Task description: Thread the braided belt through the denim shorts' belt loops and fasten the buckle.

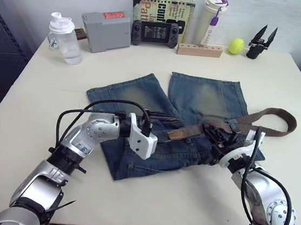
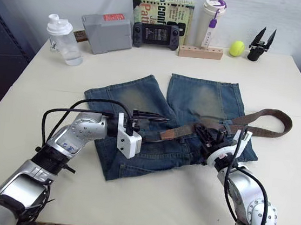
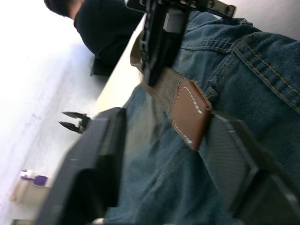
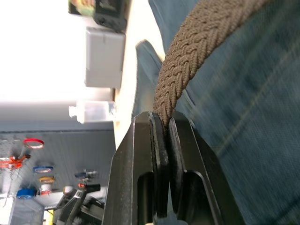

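The denim shorts [image 1: 194, 112] lie mid-desk [image 1: 23, 130], bare surface on every side. My right pincer [image 1: 213, 133] is clenched on the braided belt [image 1: 269, 123] at the waistband. My left pincer [image 1: 158, 116], fingers parted, reaches level toward the leather tip [image 3: 190, 112].

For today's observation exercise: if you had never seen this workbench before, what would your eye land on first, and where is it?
First, the denim shorts spread flat mid-table, with the braided belt lying across the waistband and looping off toward the robot's right. Next, the two grippers meeting there: the right gripper shut on the belt, the left gripper open by its leather tip. Behind, a yellow ball stands out against the wall.
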Controlling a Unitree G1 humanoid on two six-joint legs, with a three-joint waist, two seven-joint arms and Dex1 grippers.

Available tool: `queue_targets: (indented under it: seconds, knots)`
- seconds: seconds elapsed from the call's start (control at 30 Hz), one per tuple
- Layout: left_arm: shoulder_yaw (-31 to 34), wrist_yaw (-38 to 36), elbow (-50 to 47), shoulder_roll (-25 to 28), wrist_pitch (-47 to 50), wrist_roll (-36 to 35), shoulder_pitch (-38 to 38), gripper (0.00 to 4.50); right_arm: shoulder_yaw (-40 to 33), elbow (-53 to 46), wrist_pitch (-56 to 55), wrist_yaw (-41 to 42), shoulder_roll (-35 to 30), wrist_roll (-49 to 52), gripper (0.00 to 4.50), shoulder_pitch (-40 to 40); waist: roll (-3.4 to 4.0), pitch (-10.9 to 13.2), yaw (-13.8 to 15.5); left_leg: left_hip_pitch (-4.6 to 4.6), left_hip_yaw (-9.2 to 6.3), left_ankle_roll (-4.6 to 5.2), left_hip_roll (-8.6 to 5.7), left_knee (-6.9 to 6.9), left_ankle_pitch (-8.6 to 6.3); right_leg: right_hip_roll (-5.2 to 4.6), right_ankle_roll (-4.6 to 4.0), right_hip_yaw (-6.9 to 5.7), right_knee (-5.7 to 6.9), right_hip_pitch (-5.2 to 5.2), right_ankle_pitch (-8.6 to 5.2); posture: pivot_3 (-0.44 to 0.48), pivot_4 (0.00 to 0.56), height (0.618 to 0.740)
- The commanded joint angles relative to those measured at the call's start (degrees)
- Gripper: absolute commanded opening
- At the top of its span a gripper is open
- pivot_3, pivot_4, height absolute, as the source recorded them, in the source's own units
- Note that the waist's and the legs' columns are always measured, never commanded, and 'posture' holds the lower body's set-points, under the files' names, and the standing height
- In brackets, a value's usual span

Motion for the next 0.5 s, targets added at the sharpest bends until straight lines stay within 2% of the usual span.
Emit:
queue_targets:
  seconds: [0.03,0.17,0.5]
  knots:
    - [3.2,-4.5,-7.9,1.9,10.5,-10.5,3.5,3.7,-2.8,0.8,-0.5,4.1,-2.0,-3.6,0.0,-0.6,0.01,0.0,0.0,0.0,-0.01,0.0,0.02,0.0,0.0,-0.01,0.0,0.0,-0.01,0.0,0.0,0.0,0.15,0.731]
    - [4.8,-8.3,-13.9,4.6,19.6,-16.5,8.3,3.7,-4.1,3.3,0.0,6.5,-3.3,-6.6,0.0,-1.4,0.09,0.0,-0.1,0.01,0.0,0.0,0.07,0.01,0.0,-0.02,-0.01,0.02,0.02,0.0,-0.01,0.0,0.15,0.731]
    - [7.1,-8.1,-20.6,4.3,27.2,-17.9,12.5,3.7,-6.3,8.4,-0.7,9.0,-2.8,-11.5,0.0,-4.6,0.14,0.0,0.0,0.01,0.0,0.0,0.01,0.0,0.0,-0.06,-0.02,0.04,0.01,0.01,-0.01,0.0,0.15,0.731]
